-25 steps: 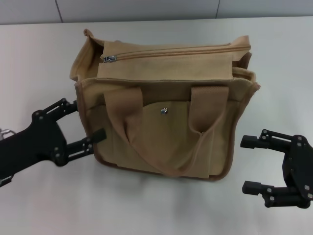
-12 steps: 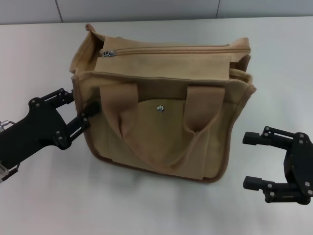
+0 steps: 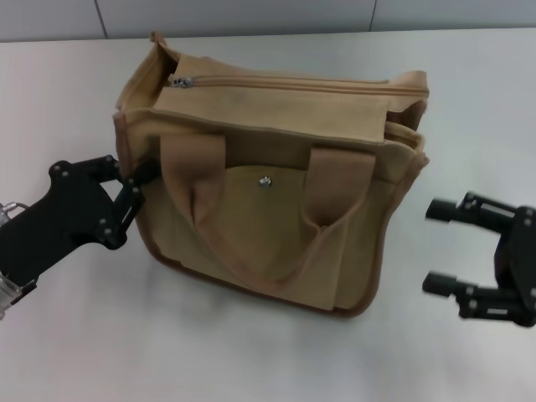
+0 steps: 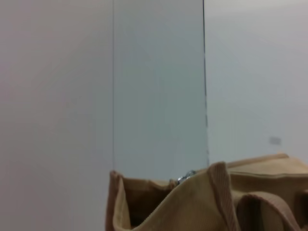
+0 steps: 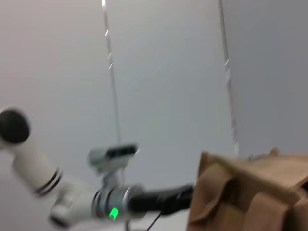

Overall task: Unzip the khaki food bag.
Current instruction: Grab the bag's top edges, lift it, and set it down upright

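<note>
The khaki food bag [image 3: 268, 209] stands upright on the white table, its front pocket with the silver snap [image 3: 265, 180] facing me. Its top zipper is closed, with the metal pull [image 3: 180, 81] at the bag's left end. My left gripper [image 3: 134, 184] is shut on the bag's left side edge. My right gripper [image 3: 430, 245] is open and empty, a little to the right of the bag and apart from it. The bag's top also shows in the left wrist view [image 4: 202, 207], with the pull [image 4: 185, 176], and in the right wrist view [image 5: 250, 192].
The white table [image 3: 251, 360] stretches around the bag, with a grey wall [image 3: 251, 12] behind its far edge. The right wrist view shows my left arm [image 5: 72, 197] beyond the bag.
My left gripper moved in and closed on the bag's left edge. The bag shifted and turned a little, its lower left corner moving back. My right gripper drew slightly to the right.
</note>
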### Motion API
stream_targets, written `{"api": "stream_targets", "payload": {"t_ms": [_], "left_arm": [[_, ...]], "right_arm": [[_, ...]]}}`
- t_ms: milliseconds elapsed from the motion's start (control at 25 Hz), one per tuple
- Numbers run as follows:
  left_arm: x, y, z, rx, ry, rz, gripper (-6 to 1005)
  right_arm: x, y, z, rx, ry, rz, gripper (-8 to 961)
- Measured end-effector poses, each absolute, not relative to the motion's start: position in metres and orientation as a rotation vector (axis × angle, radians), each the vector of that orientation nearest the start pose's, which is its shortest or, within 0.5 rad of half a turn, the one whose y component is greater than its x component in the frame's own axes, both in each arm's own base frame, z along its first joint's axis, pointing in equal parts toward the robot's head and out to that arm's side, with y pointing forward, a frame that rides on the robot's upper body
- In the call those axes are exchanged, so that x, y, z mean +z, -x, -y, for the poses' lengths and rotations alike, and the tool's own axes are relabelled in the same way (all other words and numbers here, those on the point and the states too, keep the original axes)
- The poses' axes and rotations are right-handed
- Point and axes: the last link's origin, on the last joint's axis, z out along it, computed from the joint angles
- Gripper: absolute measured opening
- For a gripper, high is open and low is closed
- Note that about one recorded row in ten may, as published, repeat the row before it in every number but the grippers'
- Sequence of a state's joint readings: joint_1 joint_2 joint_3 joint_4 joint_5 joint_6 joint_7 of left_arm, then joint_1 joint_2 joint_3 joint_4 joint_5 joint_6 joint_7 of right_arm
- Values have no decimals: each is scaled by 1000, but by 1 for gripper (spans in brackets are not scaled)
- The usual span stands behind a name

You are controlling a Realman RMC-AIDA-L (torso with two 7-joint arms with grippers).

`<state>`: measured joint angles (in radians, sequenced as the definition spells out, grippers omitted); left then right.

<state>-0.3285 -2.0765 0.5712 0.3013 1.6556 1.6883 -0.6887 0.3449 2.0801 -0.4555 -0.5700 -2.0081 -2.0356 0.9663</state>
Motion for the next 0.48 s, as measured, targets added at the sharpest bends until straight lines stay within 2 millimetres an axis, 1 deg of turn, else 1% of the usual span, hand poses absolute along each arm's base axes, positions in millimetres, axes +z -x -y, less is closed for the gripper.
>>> {"api": "stream_targets", "payload": {"t_ms": [80,240,320,480], "left_arm": [[-7,301,-257,-1062,2237,265,170],[-4,297,-259,-1095,2218,240,78],[-3,296,-260,-1101,2218,235,78],[-3,296,-260,-1101,2218,235,78]], "right_arm": [[25,-284,-229,1211,2618,-262,822],[33,-284,-228,1299,2470,-256,822],[39,-285,-228,1334,2383,-246,822],[59,-292,-234,1425,2052,-253,822]]}}
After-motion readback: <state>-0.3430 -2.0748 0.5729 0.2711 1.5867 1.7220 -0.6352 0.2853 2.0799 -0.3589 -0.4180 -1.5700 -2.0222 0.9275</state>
